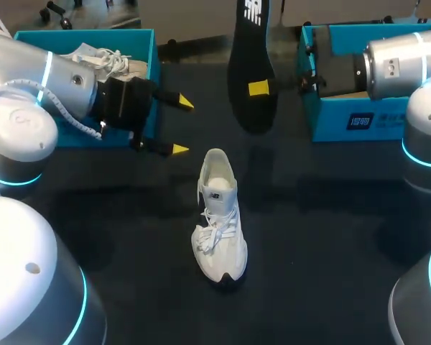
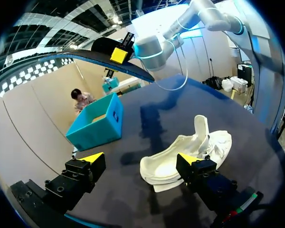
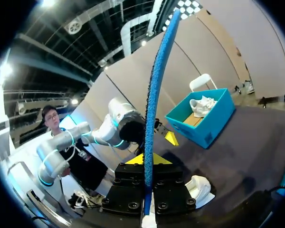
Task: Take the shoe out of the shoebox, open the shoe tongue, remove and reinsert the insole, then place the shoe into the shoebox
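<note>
insole out and in the air, shoe on the table

my right gripper (image 3: 146,159) is clenching the insole (image 1: 251,68), a finger on each face, and is holding it up over the far part of the table (image 1: 330,230), between the two teal boxes. in the head view its dark top face is showing; in the right wrist view it is rising edge-on from between the fingers, blue along the edge.

my left gripper (image 1: 182,126) is hanging released, fingers wide apart with nothing between them, just beside the left box (image 1: 145,50) and pointing toward the middle. in its wrist view the shoe (image 1: 219,219) is lying ahead of the fingertips, apart from them.

the white shoe is standing on its sole on the table, toe toward me, nearer to me than both boxes and below the insole. a second shoe (image 1: 104,59) is sitting inside the left box. my right arm is coming in over the right box (image 1: 345,118).
</note>
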You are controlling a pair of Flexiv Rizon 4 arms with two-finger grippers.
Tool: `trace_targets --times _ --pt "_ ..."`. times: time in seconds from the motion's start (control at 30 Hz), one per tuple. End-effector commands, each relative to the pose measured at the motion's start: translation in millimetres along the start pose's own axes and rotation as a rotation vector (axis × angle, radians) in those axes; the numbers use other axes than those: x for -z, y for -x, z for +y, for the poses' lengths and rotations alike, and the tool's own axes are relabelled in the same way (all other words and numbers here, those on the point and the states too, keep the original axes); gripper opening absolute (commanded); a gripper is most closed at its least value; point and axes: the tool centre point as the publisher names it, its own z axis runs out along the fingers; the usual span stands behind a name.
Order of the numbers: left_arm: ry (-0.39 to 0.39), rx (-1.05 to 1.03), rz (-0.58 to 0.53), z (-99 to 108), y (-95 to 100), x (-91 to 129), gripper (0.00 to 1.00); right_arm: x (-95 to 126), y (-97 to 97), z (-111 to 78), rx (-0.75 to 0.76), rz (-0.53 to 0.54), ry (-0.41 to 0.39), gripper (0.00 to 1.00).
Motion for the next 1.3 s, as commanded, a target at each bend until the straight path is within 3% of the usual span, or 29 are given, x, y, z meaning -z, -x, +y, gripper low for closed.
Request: trace_targets --times 0.03,0.3,0.7,0.97,1.3 --pt "0.022 0.011 0.018 15.3 -2.3 -4.0 1.0 -6.2 11.3 -1.7 0.025 0.014 -0.006 0.0" --pt "0.126 0.029 0.078 42.9 -16.6 -9.2 1.0 -14.8 17.2 -2.2 0.052 0.058 -0.009 0.0" --pt "0.214 0.061 0.084 58.3 -25.5 -18.8 1.0 -14.8 17.2 -2.2 0.052 0.058 -0.009 0.0" --pt "0.271 0.101 0.08 61.2 -32.1 -23.8 1.0 -19.6 36.0 -8.0 0.134 0.032 -0.025 0.0" --pt "0.278 0.11 0.07 70.1 -50.3 -34.9 1.0 -28.2 51.4 -25.2 0.169 0.035 -0.038 0.0"
